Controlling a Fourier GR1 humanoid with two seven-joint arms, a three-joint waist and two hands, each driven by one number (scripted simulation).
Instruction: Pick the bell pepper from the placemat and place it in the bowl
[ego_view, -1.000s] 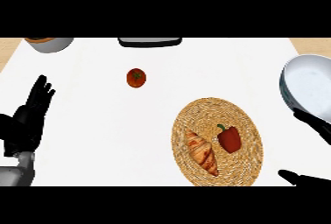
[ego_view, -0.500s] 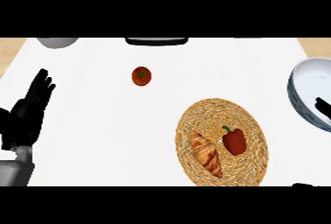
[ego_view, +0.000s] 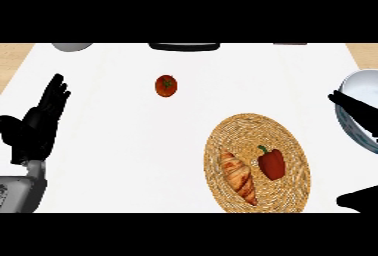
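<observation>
Edges: we saw the mat (ego_view: 295, 150) near the counter's lower right, the bowl (ego_view: 359, 90) cut by the right edge.
Room: bare white counter (ego_view: 133, 150) lay left of the mat; a tomato (ego_view: 166, 85) sat at its 11 o'clock.
Pepper: the pepper (ego_view: 271, 162) lay on the mat beside a croissant (ego_view: 239, 177).
Right hand: the right hand (ego_view: 362, 114) stood spread open, fingers straight, at the pepper's 2 o'clock, apart from it.
Left hand: the left hand (ego_view: 37, 125) rested open at the left edge.
</observation>
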